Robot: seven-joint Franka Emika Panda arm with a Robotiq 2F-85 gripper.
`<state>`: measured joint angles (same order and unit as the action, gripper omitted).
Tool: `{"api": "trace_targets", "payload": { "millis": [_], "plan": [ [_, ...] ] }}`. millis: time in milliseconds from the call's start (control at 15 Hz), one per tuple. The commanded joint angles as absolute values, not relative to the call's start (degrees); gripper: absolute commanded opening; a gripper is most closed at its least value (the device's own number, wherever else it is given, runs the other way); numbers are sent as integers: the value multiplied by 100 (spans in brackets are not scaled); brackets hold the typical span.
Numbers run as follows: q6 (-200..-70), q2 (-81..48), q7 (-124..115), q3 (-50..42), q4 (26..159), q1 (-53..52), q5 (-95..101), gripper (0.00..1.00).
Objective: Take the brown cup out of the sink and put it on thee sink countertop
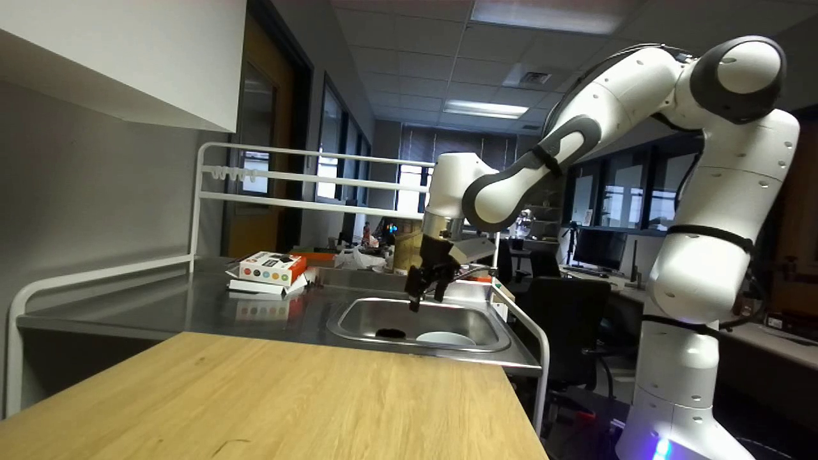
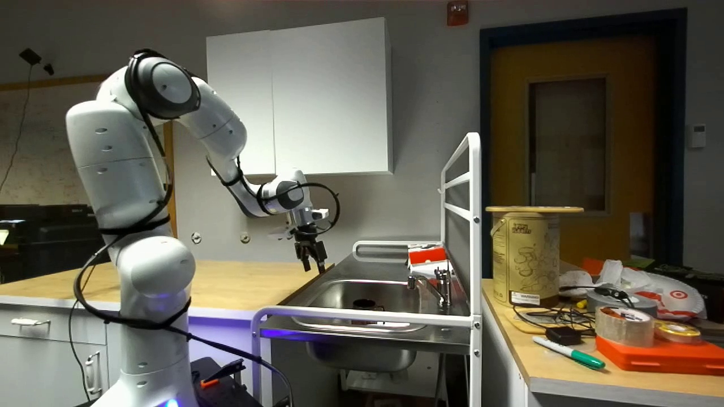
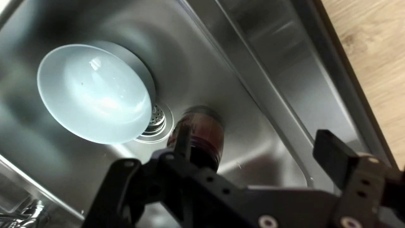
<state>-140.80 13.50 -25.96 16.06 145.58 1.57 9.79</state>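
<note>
That claw (image 2: pixel 314 265) hangs spread and empty above the sink (image 3: pixel 177 63), I'd guess so it can drop around the brown cup (image 3: pixel 205 129) bound for the shiny steel surface (image 1: pixel 166 297). The cup sits in the sink, between the drain (image 3: pixel 159 117) and the long edge beside the wooden surface (image 3: pixel 373 47). It's glossy and rounded; across the drain is a smooth pale bowl (image 3: pixel 95 95).

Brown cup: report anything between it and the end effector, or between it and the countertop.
Nothing visible stands between the open end effector and the brown cup; the pale bowl sits to one side. Toward the countertop, the rim of the sink is in the way.
</note>
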Motion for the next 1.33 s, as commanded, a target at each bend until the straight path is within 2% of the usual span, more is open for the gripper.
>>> {"api": "trace_targets", "payload": {
  "millis": [0,533,1267],
  "plan": [
    [-14368,252,-2922,1412,13823,199,1466,100],
    [-14711,-1031,-2486,333,12818,14,1138,100],
    [-14548,-2334,-1981,-193,11546,96,218,100]
  ]
}}
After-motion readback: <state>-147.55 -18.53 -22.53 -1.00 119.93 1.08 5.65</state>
